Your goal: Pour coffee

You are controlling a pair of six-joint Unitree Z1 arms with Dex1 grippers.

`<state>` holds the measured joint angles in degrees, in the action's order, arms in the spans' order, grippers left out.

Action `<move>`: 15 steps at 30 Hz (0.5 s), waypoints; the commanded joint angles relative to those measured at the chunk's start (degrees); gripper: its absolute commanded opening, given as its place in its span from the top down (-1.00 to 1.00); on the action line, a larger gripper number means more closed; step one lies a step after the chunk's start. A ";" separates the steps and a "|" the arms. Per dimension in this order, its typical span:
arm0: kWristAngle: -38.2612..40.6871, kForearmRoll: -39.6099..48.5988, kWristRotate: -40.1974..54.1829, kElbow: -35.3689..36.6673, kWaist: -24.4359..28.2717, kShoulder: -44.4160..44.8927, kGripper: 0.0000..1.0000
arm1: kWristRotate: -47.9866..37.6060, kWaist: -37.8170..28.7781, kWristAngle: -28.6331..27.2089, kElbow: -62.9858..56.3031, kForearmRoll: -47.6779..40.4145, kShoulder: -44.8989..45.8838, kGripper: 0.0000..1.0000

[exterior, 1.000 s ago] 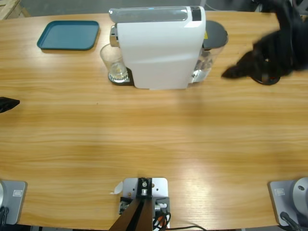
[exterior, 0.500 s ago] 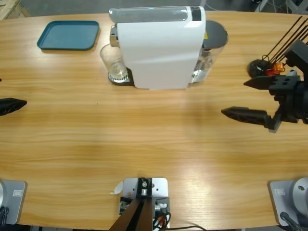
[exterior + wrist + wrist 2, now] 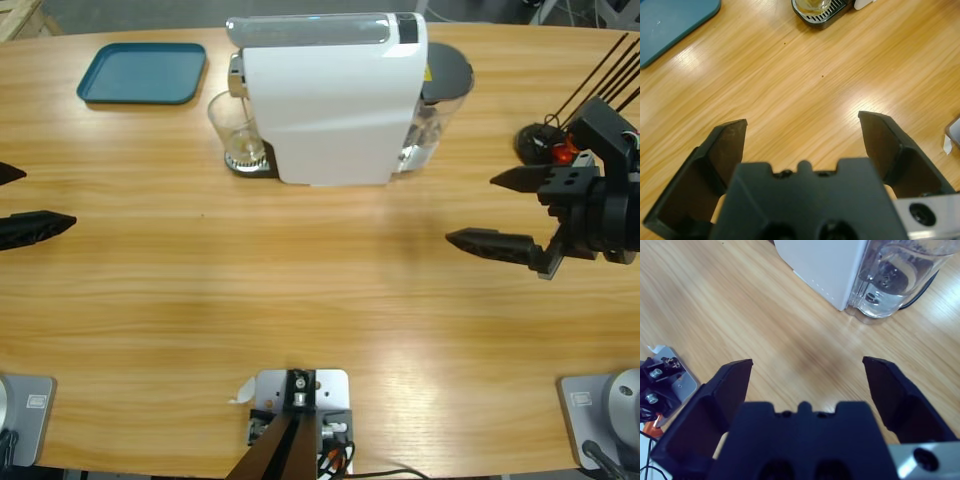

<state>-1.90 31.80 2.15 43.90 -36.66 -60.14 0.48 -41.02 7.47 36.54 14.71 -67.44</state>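
Overhead, the white coffee machine [image 3: 325, 100] stands at the far middle of the table [image 3: 300, 300], with a clear glass [image 3: 238, 135] on its drip tray at its left side and a teal tray [image 3: 143, 72] further left. No coffee is clearly visible; the glass looks nearly empty. The left hand [image 3: 15, 200] enters at the left edge, the right hand [image 3: 505, 212] at the right, both spread and holding nothing.

Along the left wrist, the left hand [image 3: 802, 120] gapes over bare wood, the glass [image 3: 812, 5] far ahead.

Along the right wrist, the right hand [image 3: 807, 365] gapes toward the water tank [image 3: 895, 275]. Likely risk: a hurried approach clips the machine or topples the glass.
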 commanded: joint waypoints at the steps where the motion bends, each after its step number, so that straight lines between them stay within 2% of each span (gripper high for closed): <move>1: 0.67 -1.04 -0.71 -2.08 0.01 -0.56 -0.93 | -0.30 -0.56 -0.96 -1.54 -0.65 -1.71 -1.00; 15: 0.41 -1.04 -1.71 -2.15 0.01 -0.24 -0.93 | -0.39 -0.56 -1.23 -1.68 -0.73 -1.32 -0.93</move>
<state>-1.90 31.37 1.22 43.79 -36.66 -60.14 0.48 -41.02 7.14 36.54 14.70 -68.02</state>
